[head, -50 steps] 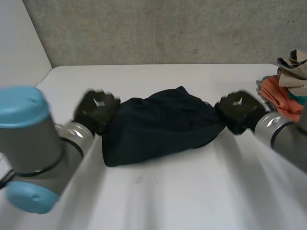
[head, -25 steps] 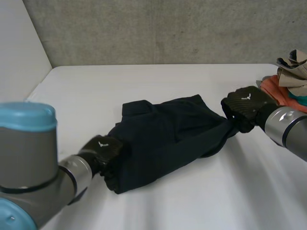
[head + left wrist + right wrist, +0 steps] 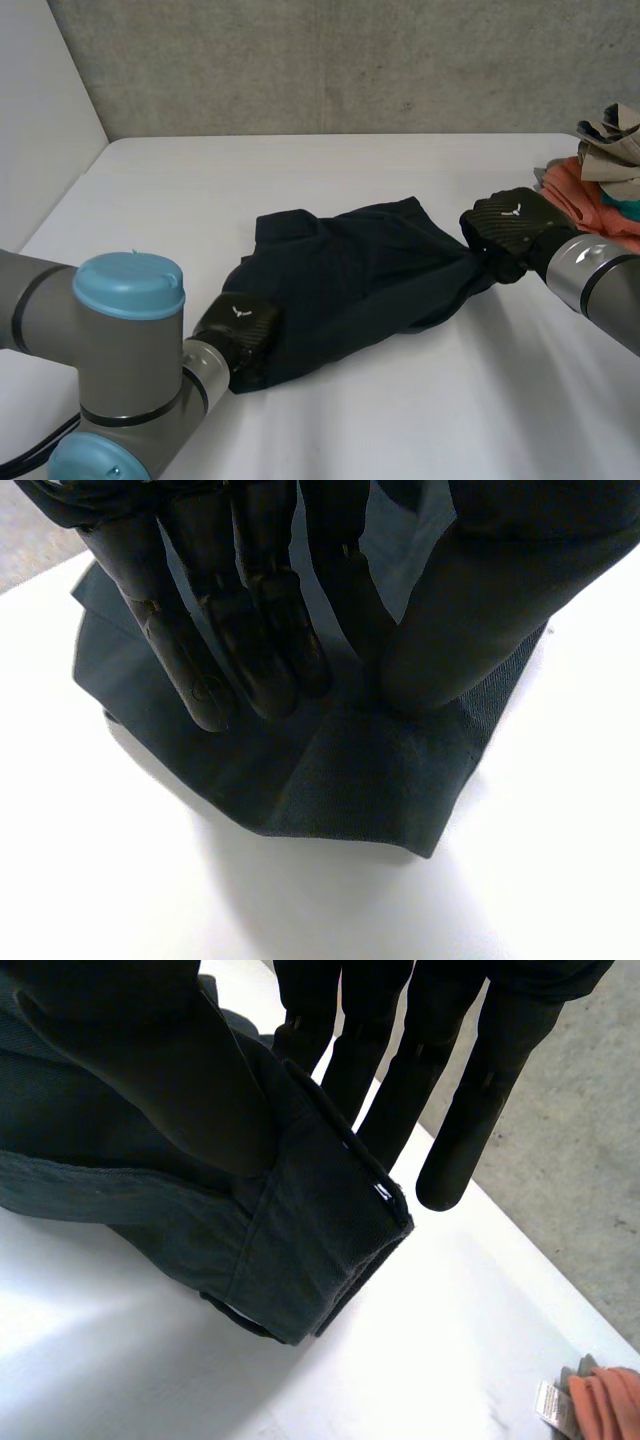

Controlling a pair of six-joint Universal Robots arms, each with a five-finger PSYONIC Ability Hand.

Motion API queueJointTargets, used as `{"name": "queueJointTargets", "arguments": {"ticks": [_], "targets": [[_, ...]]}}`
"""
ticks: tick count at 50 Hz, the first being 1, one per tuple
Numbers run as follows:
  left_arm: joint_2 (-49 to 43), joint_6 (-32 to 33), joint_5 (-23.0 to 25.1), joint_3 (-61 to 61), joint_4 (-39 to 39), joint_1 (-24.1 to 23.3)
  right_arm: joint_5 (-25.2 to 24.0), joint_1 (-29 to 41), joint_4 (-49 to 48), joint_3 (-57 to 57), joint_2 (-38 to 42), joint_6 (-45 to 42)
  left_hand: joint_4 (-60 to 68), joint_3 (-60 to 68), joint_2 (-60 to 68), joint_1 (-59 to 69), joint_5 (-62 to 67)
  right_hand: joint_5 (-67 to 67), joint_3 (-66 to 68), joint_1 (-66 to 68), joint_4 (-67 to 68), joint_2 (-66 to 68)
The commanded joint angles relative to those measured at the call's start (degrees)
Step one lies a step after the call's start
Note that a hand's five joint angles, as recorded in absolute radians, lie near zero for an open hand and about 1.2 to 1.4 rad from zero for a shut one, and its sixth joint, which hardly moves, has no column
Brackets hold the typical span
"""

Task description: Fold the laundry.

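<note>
Head view shows a dark garment (image 3: 350, 270) of a matte, rather thick woven cloth, almost black, lying on the smooth white table (image 3: 400, 410) in a long wrinkled shape that runs slantwise from the near left to the far right. Behind the table stands a rough grey wall (image 3: 350, 60), and at the table's far right edge sits a pile of clothes (image 3: 603, 180) in orange, beige and teal. A second ago the garment was a rounded bundle between the two hands, with the left hand much farther from the camera. Half a second ago that hand had already come to the garment's near end. Now the left hand (image 3: 238, 330) is slightly nearer and more to the right, and its grey arm with the light-blue cap (image 3: 130, 290) has swung lower. The right hand (image 3: 505, 228) has hardly moved. The left hand is at the near left corner of the garment. In the left wrist view its thumb (image 3: 470, 610) presses the cloth (image 3: 350, 770) against the straight fingers (image 3: 200, 660), so it grasps the corner, which spreads flat on the table beyond the fingertips. The right hand is at the far right end. In the right wrist view a folded, stitched hem (image 3: 300, 1230) passes between the thumb (image 3: 160, 1070) and the straight fingers (image 3: 470, 1110), so this hand also pinches the garment, the hem's end held up above the table.
</note>
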Motion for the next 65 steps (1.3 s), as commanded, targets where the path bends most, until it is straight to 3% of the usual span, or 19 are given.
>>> {"name": "queueJointTargets", "arguments": {"ticks": [1, 11, 15, 21, 27, 35, 42, 47, 50, 51, 52, 53, 58, 61, 65], "targets": [[6.95, 0.33, -1.08, 0.33, -1.44, 0.66, -0.17, 0.35, 3.46, -1.85, -3.31, -0.17, 11.44, 11.95, 11.63, 13.44, 13.62, 11.78, 11.63, 15.60, 11.23, 12.45], [29.10, 0.07, -0.11, 7.53, -8.12, 3.47, -1.93, -0.88, 12.61, -11.68, -14.03, -0.96, 11.44, 11.95, 11.63, 13.44, 13.62, 11.78, 11.63, 15.60, 11.23, 12.45], [37.44, 0.33, 0.24, 16.47, -9.26, 5.23, -3.33, -2.45, 12.27, -20.81, -19.56, 2.36, 11.44, 11.95, 11.63, 13.44, 13.62, 11.78, 11.63, 15.60, 11.23, 12.45], [38.00, 0.60, -0.72, 29.75, -9.96, 7.95, -3.33, -5.53, 7.52, -31.02, -19.85, 12.47, 11.44, 11.95, 11.63, 13.44, 13.62, 11.78, 11.63, 15.60, 11.23, 12.45], [29.83, 0.68, -1.34, 42.24, -10.67, 9.89, -2.72, -3.79, 1.46, -33.93, -15.37, 19.60, 11.44, 11.95, 11.63, 13.44, 13.62, 11.78, 11.63, 15.60, 11.23, 12.45], [13.31, 1.30, -0.99, 47.44, -9.27, 9.71, 5.62, 3.25, -5.14, -31.12, -3.86, 18.90, 11.44, 11.95, 11.63, 13.44, 13.62, 11.78, 11.63, 15.60, 11.23, 12.45], [-4.61, 7.00, -0.72, 50.16, -0.31, 9.54, 10.72, 6.50, -11.81, -28.40, 8.44, 16.53, 11.44, 11.95, 11.63, 13.44, 13.62, 11.78, 11.63, 15.60, 11.23, 12.45], [-19.27, 13.15, -1.33, 57.61, 5.40, 10.68, 20.10, 8.08, -24.78, -28.92, 18.71, 15.30, 11.44, 11.95, 11.63, 13.44, 13.62, 11.78, 11.63, 15.60, 11.23, 12.45], [-24.31, 12.55, -2.13, 61.23, 6.64, 11.47, 23.11, 8.61, -31.05, -30.85, 23.65, 14.25, 11.44, 11.95, 11.63, 13.44, 13.62, 11.78, 11.63, 15.60, 11.23, 12.45], [-26.32, 10.90, -1.78, 62.72, 7.43, 11.56, 22.60, 9.31, -32.55, -32.86, 26.79, 13.03, -3.53, -3.02, -3.34, -1.53, -1.35, -35.03, -35.19, -31.21, -35.59, -34.37], [-26.60, 9.92, -1.34, 63.25, 7.61, 11.47, 21.98, 9.66, -31.95, -34.44, 28.31, 11.80, -29.65, -29.15, -29.47, -27.66, -27.48, -58.22, -58.37, -54.40, -58.77, -57.55], [-26.78, 8.96, -0.99, 63.69, 7.79, 11.39, 21.72, 9.93, -30.47, -36.11, 29.63, 9.87, -58.06, -57.56, -57.87, -56.06, -55.88, -58.22, -58.37, -54.40, -58.77, -57.55], [-23.28, 4.82, -0.90, 60.55, 6.56, 10.16, 22.77, 10.20, -15.18, -42.45, 32.10, 3.52, -58.56, -58.05, -58.37, -56.56, -56.38, -58.22, -58.37, -54.40, -58.77, -57.55], [-17.22, 4.11, -2.13, 54.23, 5.15, 9.89, 19.79, 8.36, -9.99, -42.11, 29.30, 4.75, -58.56, -58.05, -58.37, -56.56, -56.38, -58.22, -58.37, -54.40, -58.77, -57.55], [-5.82, 4.29, -3.53, 40.63, 1.91, 8.75, 11.20, 5.29, -1.83, -35.54, 21.85, 3.45, -58.56, -58.05, -58.37, -56.56, -56.38, -58.22, -58.37, -54.40, -58.77, -57.55]]}}
